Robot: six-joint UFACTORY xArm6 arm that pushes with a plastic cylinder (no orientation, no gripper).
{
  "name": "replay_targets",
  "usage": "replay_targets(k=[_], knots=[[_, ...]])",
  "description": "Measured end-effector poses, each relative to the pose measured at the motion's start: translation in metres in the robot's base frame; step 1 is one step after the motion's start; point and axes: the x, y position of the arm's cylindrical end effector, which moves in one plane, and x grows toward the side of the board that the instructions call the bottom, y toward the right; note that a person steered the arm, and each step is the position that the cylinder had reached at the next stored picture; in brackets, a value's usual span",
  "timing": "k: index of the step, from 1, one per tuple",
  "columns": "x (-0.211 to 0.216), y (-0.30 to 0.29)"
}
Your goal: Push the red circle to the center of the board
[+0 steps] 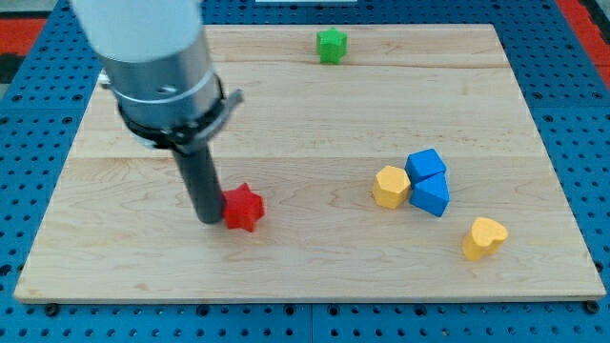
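No red circle shows on the board. The only red block is a red star (pixel 244 207) at the lower left of the wooden board (pixel 286 105). My tip (pixel 209 219) rests on the board right against the star's left side, touching it or nearly so. The arm's grey body (pixel 152 57) fills the view's top left and hides part of the board behind it.
A green star (pixel 331 45) lies near the board's top edge. At the right sit a yellow hexagon (pixel 390 186), a blue cube (pixel 425 165) and a blue triangle-like block (pixel 431 195), clustered together. A yellow heart (pixel 484 237) lies lower right.
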Motion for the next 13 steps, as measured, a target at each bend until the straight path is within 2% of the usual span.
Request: replay_targets(k=[2,3,4,5,6,8,9,10,11,12,13], knots=[[-0.024,0.031],[-0.024,0.107],[-0.023,0.139],[0.007,0.119],[0.006,0.05],[-0.079,-0.145],[-0.131,-0.178],[-0.162,-0.168],[-0.161,-0.111],[-0.136,-0.11],[-0.136,-0.103]])
